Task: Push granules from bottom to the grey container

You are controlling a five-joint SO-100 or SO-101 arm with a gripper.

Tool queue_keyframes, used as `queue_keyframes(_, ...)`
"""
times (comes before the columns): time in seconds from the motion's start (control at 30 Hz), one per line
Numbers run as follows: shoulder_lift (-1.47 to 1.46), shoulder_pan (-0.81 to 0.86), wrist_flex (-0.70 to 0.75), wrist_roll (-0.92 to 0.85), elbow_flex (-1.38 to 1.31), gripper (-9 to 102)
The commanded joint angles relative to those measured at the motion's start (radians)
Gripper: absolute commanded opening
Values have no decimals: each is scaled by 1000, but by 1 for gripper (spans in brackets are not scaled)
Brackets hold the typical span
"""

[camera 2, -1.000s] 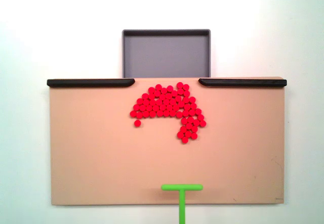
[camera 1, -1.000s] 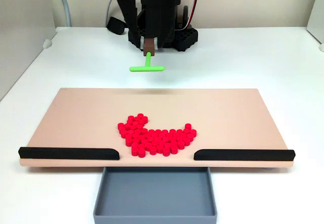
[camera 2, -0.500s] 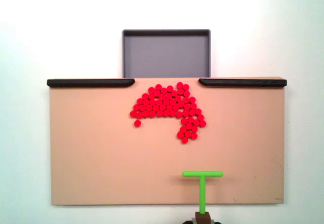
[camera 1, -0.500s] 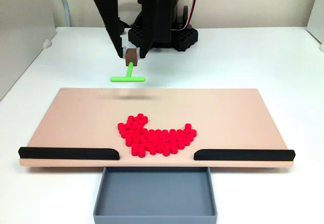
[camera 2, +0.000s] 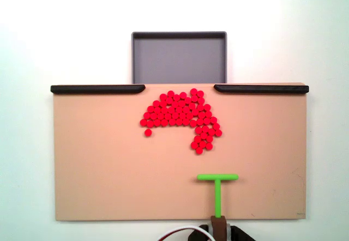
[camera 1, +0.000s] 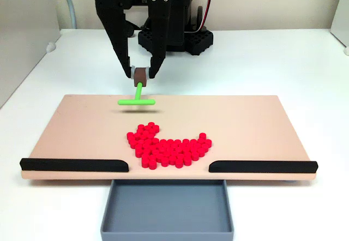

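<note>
the step in hand is the approach. the pincer [camera 1: 141, 75] is clamped on the brown block at the end of the green t-shaped stick [camera 1: 137, 98], whose crossbar hangs over the tan board [camera 2: 98, 164], near the edge farthest from the grey container [camera 2: 179, 60]; whether it touches the board is hard to tell. the granules [camera 2: 181, 116] lie in a cluster on the board, just beside the gap between the black bars [camera 2: 98, 89] that opens onto the grey container. next, the crossbar probably needs to drop behind the cluster's far tail and sweep toward the gap.
</note>
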Motion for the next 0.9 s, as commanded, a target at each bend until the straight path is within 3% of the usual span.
queue_keyframes(0.0,-14,-17,-41,26,-8,0)
queue_keyframes(0.87,-118,-64,-118,87,-3,0)
